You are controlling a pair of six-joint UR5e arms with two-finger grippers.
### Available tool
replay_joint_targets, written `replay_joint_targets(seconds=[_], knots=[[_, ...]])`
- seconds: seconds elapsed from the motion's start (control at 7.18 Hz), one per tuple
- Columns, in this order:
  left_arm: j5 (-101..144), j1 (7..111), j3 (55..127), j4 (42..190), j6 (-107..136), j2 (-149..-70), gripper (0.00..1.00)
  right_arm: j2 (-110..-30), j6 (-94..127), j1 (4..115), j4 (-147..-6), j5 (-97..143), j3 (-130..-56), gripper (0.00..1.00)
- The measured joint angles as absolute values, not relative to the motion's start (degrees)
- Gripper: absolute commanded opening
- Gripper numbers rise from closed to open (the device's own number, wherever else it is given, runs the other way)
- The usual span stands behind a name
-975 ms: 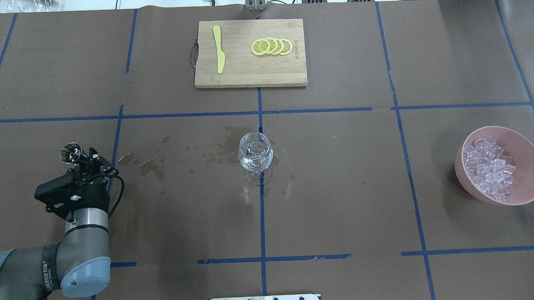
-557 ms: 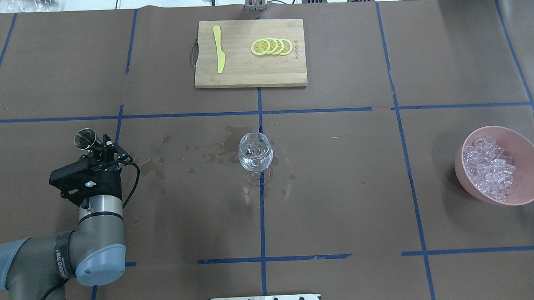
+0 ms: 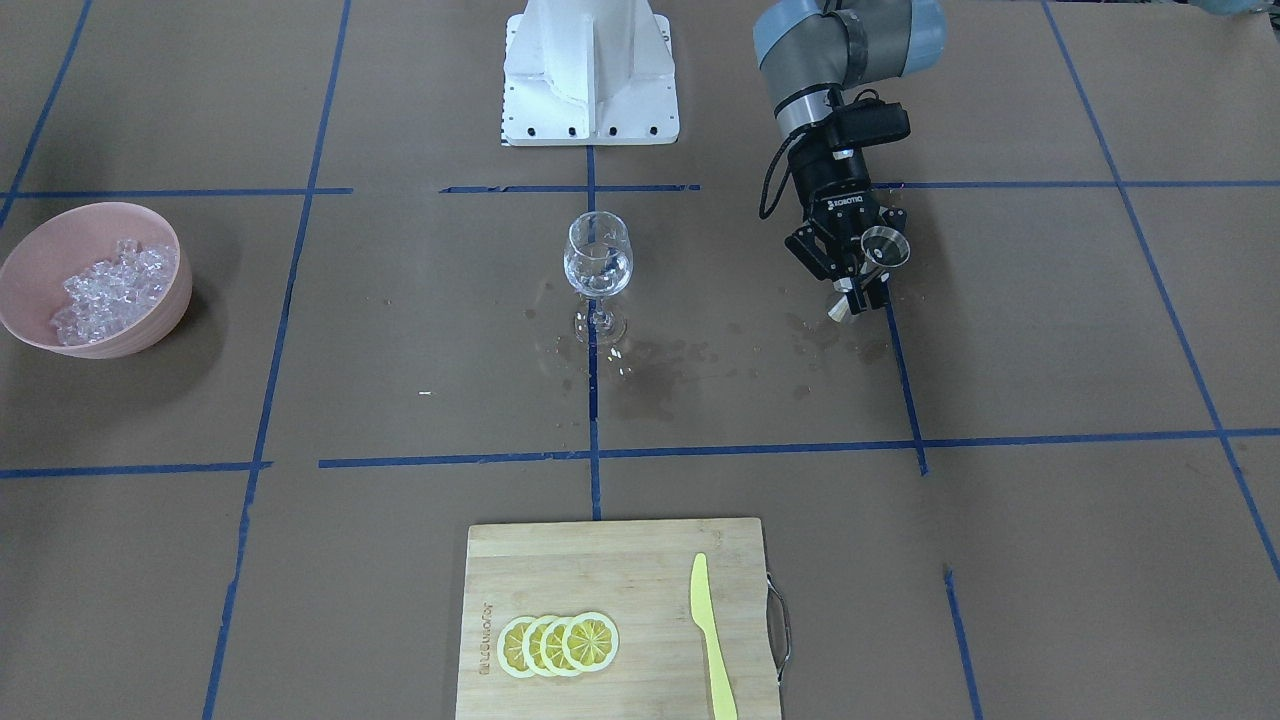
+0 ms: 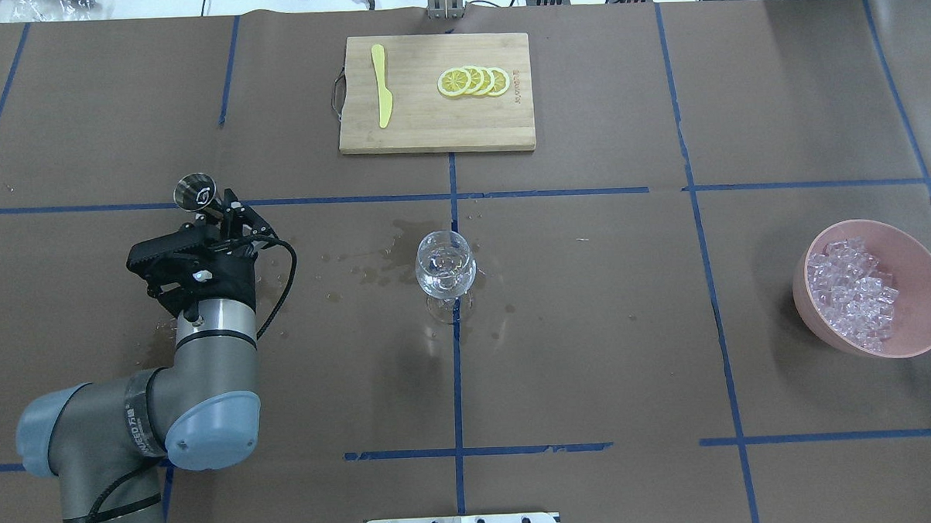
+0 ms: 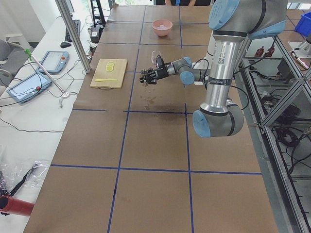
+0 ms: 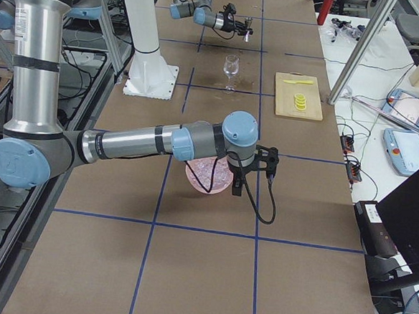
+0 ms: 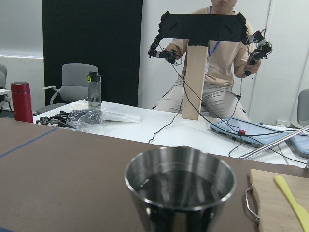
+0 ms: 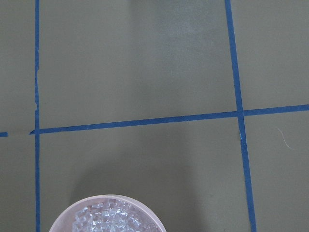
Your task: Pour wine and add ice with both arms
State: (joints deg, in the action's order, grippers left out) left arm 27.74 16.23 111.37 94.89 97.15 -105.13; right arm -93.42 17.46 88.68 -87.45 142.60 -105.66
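Note:
My left gripper (image 4: 217, 208) is shut on a small steel cup (image 4: 194, 190), held upright above the table to the left of the wine glass (image 4: 446, 271). In the left wrist view the cup (image 7: 180, 193) holds clear liquid, the wine (image 7: 179, 186). The stemmed glass (image 3: 598, 262) stands at the table's middle, apart from the gripper (image 3: 862, 280). Ice (image 4: 854, 290) fills a pink bowl (image 4: 922, 292) at the right. My right gripper (image 6: 235, 184) hangs over that bowl (image 8: 108, 205); it is open.
A wooden cutting board (image 4: 430, 131) with lemon slices (image 4: 473, 82) and a yellow knife (image 4: 382, 86) lies at the far centre. Wet patches (image 4: 373, 265) mark the paper left of the glass. The white base block (image 3: 590, 70) stands at the robot's edge. A person sits beyond the table.
My left arm has carried the steel cup away from the robot and to the right in the overhead view, closer to the glass. The glass and bowl have not moved.

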Motion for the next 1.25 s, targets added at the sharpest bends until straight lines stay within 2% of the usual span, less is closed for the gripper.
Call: replay_joint_targets(seconds=[0.84, 1.25], knots=[[28.33, 18.07, 111.16, 98.38, 81.35, -109.18, 0.0, -93.5, 17.51, 88.68, -87.2, 143.82, -105.87, 1.0], [32.17, 19.97, 111.55, 108.14, 74.48, -109.74, 0.0, -93.24, 17.57, 88.68, -87.2, 143.85, -106.44, 1.0]])
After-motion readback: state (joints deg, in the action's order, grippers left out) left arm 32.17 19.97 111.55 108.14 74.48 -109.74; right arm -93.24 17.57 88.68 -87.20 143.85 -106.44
